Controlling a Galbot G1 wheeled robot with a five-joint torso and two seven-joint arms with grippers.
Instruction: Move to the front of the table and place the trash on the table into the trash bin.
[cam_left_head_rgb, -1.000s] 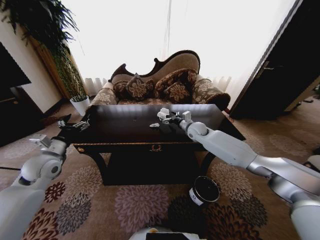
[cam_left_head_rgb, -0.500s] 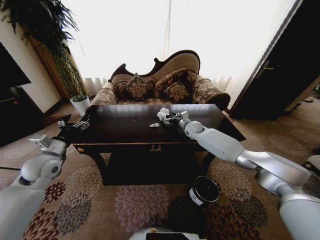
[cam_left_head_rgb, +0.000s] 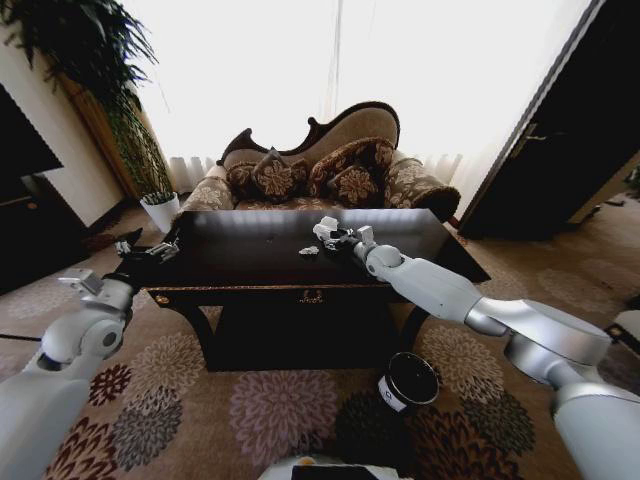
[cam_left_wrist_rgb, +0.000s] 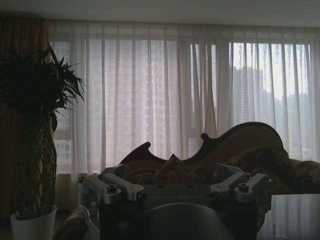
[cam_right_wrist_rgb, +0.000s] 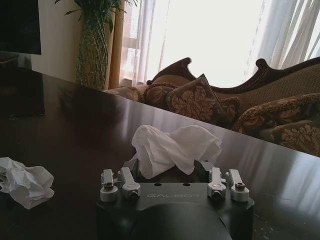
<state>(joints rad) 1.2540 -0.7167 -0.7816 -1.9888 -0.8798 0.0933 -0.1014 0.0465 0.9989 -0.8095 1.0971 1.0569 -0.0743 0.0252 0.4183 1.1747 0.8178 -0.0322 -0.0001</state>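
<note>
The table (cam_left_head_rgb: 240, 258) of dark glossy wood stands right before me. A white crumpled paper wad (cam_left_head_rgb: 324, 229) of the trash lies near its middle. My right gripper (cam_left_head_rgb: 332, 237) reaches across the top to that wad. In the right wrist view the wad (cam_right_wrist_rgb: 172, 147) sits between the open fingers of the right gripper (cam_right_wrist_rgb: 170, 166). A smaller crumpled scrap (cam_left_head_rgb: 308, 250) (cam_right_wrist_rgb: 25, 182) lies beside it on the table top (cam_right_wrist_rgb: 75, 115). The black trash bin (cam_left_head_rgb: 408, 382) stands on the carpet below my right arm. My left gripper (cam_left_head_rgb: 148, 250) hovers open, holding nothing, at the table's left front corner.
A patterned sofa (cam_left_head_rgb: 320, 165) with cushions stands behind the table before bright curtains. A white plant pot (cam_left_head_rgb: 160, 210) and a tall plant (cam_left_head_rgb: 110, 90) are at the left. A dark door (cam_left_head_rgb: 570, 150) is at the right. Flowered carpet lies between me and the table.
My right arm has stretched farther over the table, bringing its gripper up around the white wad. The left arm has stayed where it was.
</note>
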